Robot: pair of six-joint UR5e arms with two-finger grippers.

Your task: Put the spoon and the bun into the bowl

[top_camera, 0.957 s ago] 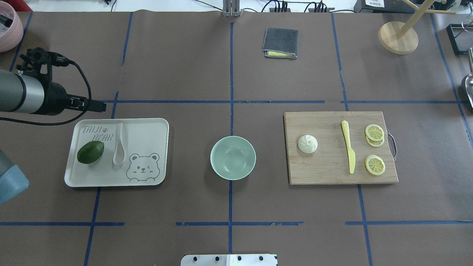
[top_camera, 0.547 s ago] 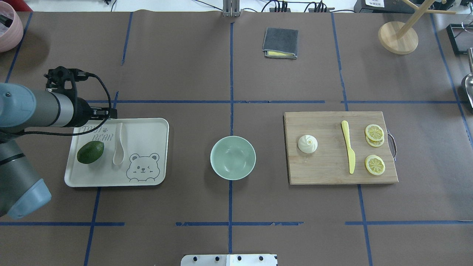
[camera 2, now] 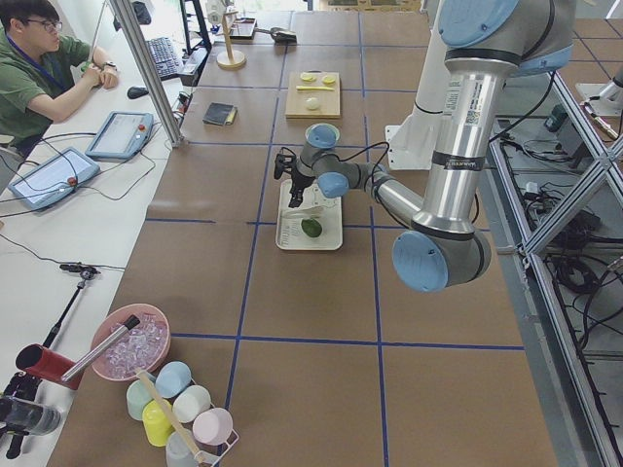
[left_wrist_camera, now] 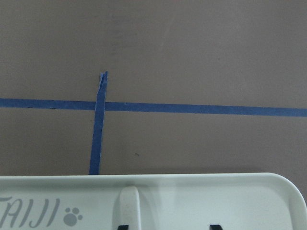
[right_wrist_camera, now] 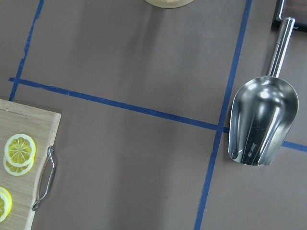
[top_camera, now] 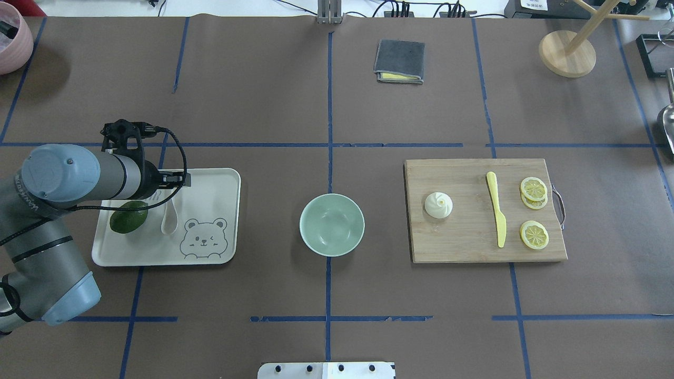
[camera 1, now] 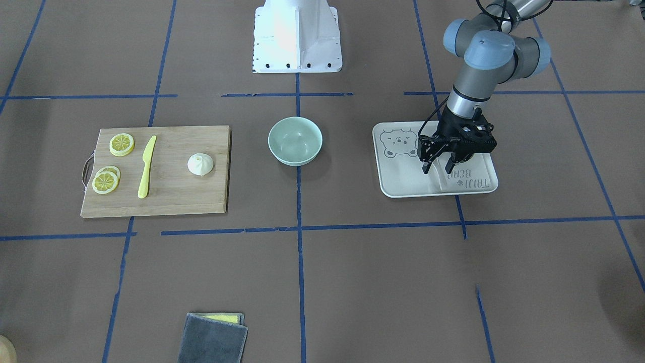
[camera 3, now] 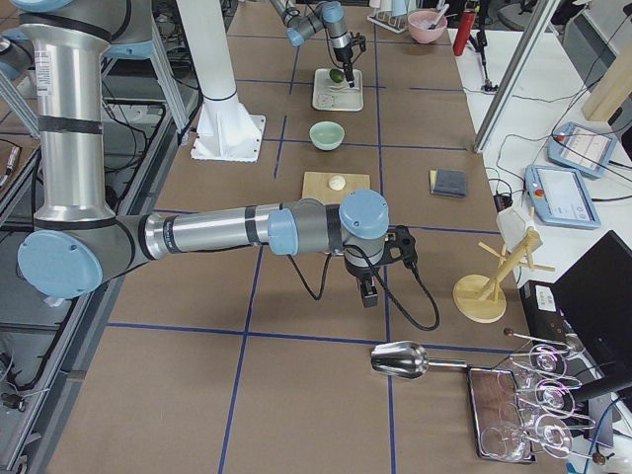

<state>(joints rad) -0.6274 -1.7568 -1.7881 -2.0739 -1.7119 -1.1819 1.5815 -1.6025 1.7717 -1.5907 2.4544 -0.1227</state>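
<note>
– Left gripper (camera 1: 437, 166) here: I've got it over the off-white rectangular bear-print tray (top_camera: 221, 181), fingers spread and pinching nothing. The handle of the small off-white plastic soup spoon (top_camera: 169, 223) shows between them, near the tray's far rim.

– How much room around it?

– Wide strips of the brown paper-covered table (top_camera: 253, 273) show either side of the bowl. The bamboo cutting board (top_camera: 463, 239) sits well to the right. The small white pleated steamed bun (top_camera: 438, 205) is near its left edge, apart from the yellow plastic knife (top_camera: 496, 210). On the tray, the dark green avocado (top_camera: 124, 223) lies just beside the spoon, partly under my forearm. The round pale mint-green bowl (top_camera: 310, 234) stands between tray and board, touching neither.

– And the right gripper (camera 3: 367, 293)?

– It hangs out past the board's right end. I cannot tell whether it's spread or closed.

– What changed in the last second?

– Only my left arm. It was off the tray's far-left corner and now it's over the spoon. Spoon, bun and bowl haven't shifted.
</note>
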